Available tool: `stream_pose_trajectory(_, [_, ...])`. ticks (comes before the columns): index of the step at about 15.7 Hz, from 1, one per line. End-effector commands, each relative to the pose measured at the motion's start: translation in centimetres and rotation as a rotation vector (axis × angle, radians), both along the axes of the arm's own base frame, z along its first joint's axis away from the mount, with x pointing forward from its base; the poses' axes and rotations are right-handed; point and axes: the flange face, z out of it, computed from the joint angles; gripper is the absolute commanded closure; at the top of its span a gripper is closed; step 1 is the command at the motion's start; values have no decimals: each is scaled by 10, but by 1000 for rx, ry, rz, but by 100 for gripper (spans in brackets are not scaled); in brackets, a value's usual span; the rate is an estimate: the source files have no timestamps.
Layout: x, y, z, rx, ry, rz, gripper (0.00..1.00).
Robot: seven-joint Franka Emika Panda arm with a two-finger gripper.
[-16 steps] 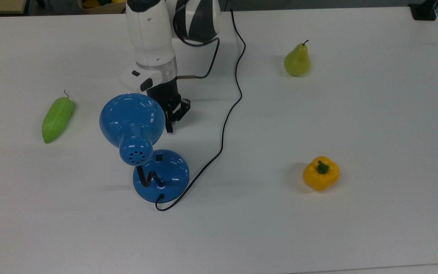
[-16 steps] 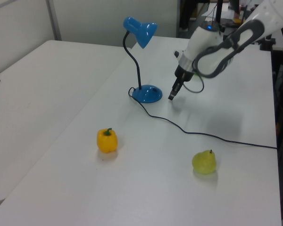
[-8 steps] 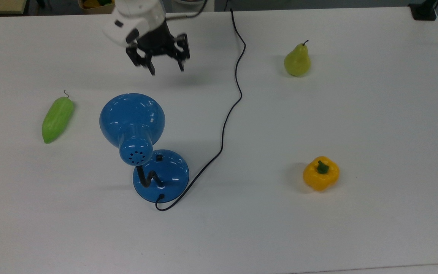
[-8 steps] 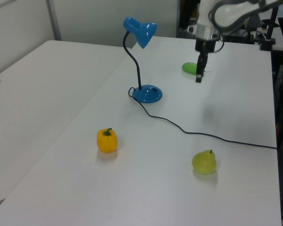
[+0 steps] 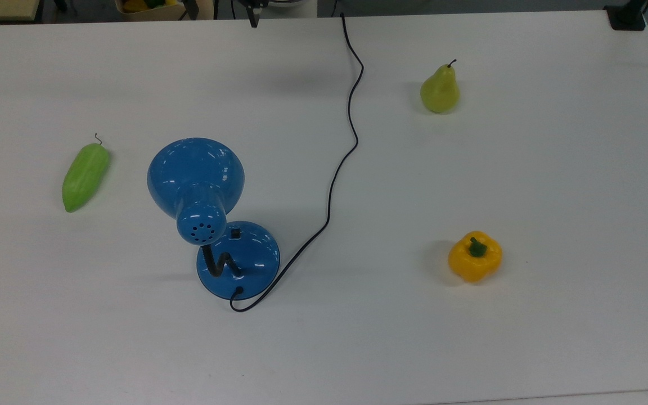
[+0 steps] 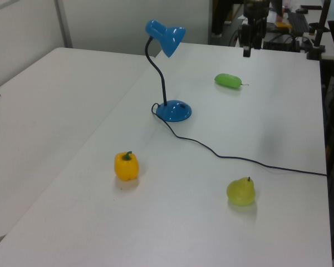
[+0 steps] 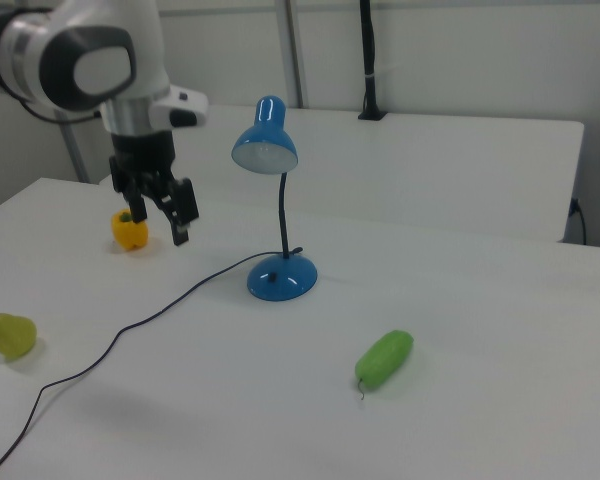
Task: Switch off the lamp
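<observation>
A: White table (image 7: 480, 290), right view, from its left edge: what comes first?

B: A green pear (image 7: 11, 335), low and well to the left of the pincer (image 7: 158, 219). The black cord (image 7: 130, 324) runs off the picture's bottom edge near it, so its far end is cut off.

A: And the pincer itself?

B: It hangs above the table with its fingers spread wide and nothing between them. A yellow pepper (image 7: 129, 230) sits far behind it, down on the table, partly hidden by one finger.

A: In the top view?

B: One dark fingertip (image 5: 253, 19) pokes in at the upper edge; the rest is cut off.

A: Where is the lamp (image 7: 282, 278)?

B: To the pincer's right in the right view, well apart from it, with the blue base flat on the table and the shade above pincer height. The switch (image 5: 235, 232) is a small dark mark on the base; I cannot tell its position, nor whether the bulb is lit.

A: Farther right?

B: A green gourd (image 7: 385, 358), lying far from the pincer.
</observation>
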Motion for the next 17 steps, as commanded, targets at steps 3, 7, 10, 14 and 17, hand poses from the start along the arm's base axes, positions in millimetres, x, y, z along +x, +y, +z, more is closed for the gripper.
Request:
stream_pose_trajectory(3, [4, 41, 44, -24, -45, 38, 0])
stream_pose_trajectory(7, [9, 57, 45, -31, -98, 197, 0])
stream_pose_trajectory(10, [10, 57, 45, -35, -109, 328, 0])
stream_pose_trajectory(14, [12, 52, 44, -36, -121, 315, 0])
stream_pose_trajectory(17, [13, 53, 42, -37, -121, 316, 0])
